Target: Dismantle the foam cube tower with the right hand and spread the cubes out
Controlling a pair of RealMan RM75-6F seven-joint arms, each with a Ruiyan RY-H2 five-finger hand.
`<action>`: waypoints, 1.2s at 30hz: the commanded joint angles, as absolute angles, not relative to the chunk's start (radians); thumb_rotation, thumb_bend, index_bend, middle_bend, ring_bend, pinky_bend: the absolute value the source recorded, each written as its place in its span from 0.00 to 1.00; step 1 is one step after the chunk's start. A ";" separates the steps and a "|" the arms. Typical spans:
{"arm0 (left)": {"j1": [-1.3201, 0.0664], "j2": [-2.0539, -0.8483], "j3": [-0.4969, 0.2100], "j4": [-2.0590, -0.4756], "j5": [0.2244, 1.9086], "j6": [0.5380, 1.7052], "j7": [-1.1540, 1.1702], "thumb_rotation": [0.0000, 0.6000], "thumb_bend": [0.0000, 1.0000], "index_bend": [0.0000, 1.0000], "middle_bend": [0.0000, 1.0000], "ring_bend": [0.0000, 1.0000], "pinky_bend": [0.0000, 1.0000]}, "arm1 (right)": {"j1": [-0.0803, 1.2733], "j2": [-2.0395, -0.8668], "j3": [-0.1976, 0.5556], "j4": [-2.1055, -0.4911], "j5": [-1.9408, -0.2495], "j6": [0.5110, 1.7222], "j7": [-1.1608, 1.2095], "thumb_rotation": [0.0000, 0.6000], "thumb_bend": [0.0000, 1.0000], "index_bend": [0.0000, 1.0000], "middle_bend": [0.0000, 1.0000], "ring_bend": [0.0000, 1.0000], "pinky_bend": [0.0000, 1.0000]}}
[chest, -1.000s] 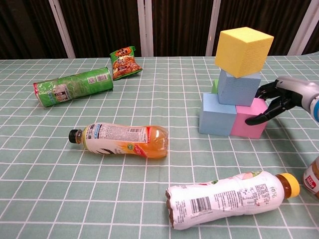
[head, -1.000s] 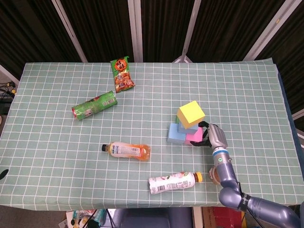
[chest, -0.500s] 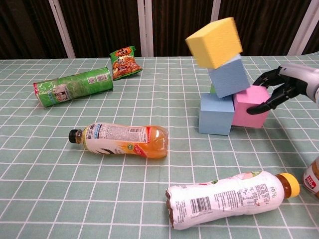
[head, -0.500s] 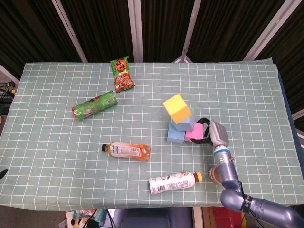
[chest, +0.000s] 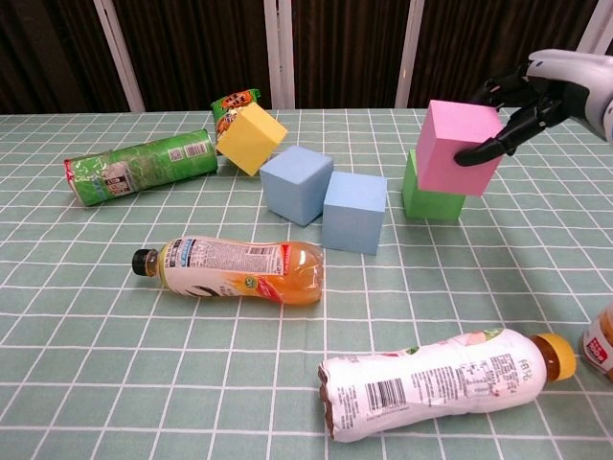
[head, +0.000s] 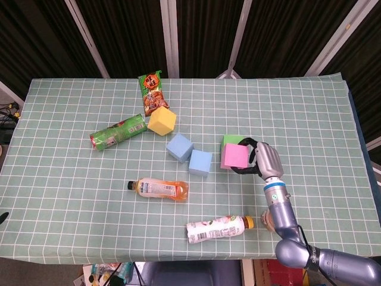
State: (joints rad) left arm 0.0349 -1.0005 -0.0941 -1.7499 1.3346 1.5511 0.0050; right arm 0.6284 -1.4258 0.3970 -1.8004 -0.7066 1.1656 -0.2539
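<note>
Setting: dark vertical curtain panels with pale frames stand behind a table covered by a green cloth with a white grid [head: 71, 196].
Right hand: the silver robot right hand [head: 265, 159] grips the pink foam cube [head: 234, 157], dark fingers [chest: 482, 149] wrapped round its right side; in the chest view the cube is lifted and tilted.
Left hand: only a dark fingertip shows, at the left edge of the head view.
Pink cube: at the right of the table, held in front of and partly above the green foam cube [chest: 427, 195].
Green cube: rests on the cloth just behind the pink one, mostly covered by it in the head view.
Blue cubes: two light blue foam cubes lie near the middle, the left one [head: 179, 147] and the right one [head: 200, 162], touching at an edge.
Yellow cube: the yellow foam cube [head: 162, 121] is tipped on an edge at far left of the blue pair, next to the green snack packet [head: 153, 93].
Green can: a green cylindrical snack tube [head: 118, 132] lies on its side, left of the yellow cube.
Bottles: an orange drink bottle with a black cap [head: 158, 189] lies at near left of centre; a white-labelled bottle with an orange cap [head: 216, 229] lies near the front edge.
</note>
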 commanded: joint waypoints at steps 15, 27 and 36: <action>0.032 -1.014 -0.088 -1.760 1.340 1.553 0.050 1.00 0.15 0.19 0.00 0.00 0.00 | 0.554 -1.366 0.287 -1.597 -0.729 1.035 -0.168 1.00 0.25 0.64 0.52 0.59 0.23; 0.030 -1.019 -0.090 -1.762 1.333 1.553 0.064 1.00 0.15 0.19 0.00 0.00 0.00 | 0.566 -1.359 0.272 -1.595 -0.820 0.936 -0.089 1.00 0.07 0.00 0.00 0.10 0.00; 0.029 -1.017 -0.091 -1.761 1.331 1.548 0.058 1.00 0.15 0.19 0.00 0.00 0.00 | 0.512 -1.273 0.304 -1.727 -0.924 1.033 -0.012 1.00 0.06 0.00 0.00 0.11 0.00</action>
State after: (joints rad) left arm 0.0286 -1.0166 -0.0909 -1.7609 1.3308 1.5485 0.0584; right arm 0.5351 -1.3107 0.2935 -1.6688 -0.8881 1.0123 -0.0458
